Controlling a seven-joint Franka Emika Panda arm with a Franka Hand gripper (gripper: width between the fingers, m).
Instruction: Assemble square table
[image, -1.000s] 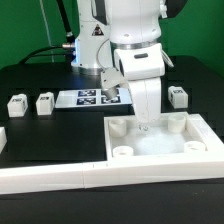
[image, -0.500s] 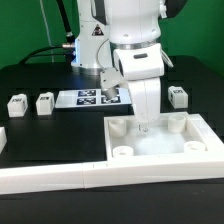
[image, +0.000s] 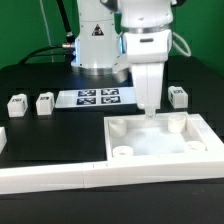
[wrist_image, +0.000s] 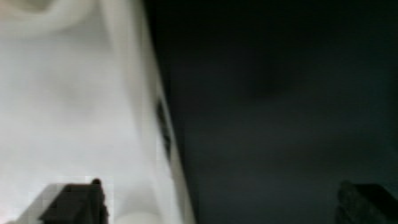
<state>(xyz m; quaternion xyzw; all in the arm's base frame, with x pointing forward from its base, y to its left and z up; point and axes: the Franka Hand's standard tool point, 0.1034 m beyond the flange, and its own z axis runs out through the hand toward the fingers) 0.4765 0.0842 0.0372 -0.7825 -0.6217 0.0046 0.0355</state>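
**Position.** The white two-finger gripper (image: 148, 112) is hanging over the far rim of the white plastic square slab with raised rim and round corner sockets (image: 160, 147). Its jaws are standing wide apart and gripping nothing. In the wrist view the dark fingertips (wrist_image: 71, 205) are flanking that rim, one over white plastic and one over the matte black tabletop (image: 45, 135). The slab is lying in from the tabletop edge nearest the exterior camera, toward the exterior view's right, against the long white bar-shaped border wall (image: 60, 178). A first leg (image: 15, 103), small, white and tagged, and a second leg (image: 44, 102) are sitting near the tabletop's edge at the exterior view's left. A third leg (image: 178, 96) is sitting beyond the slab's far corner. The marker board (image: 97, 97) is lying between them.

**Hazards.** A descent off centre is likely to land a fingertip on the rim and shove or tilt the slab. A pinch on so thin a rim may slip.

**Materials.** The slab is looking smooth, rigid and slightly glossy, so it will probably slide easily on the tabletop. The legs are blocky and light-looking, and prone to toppling.
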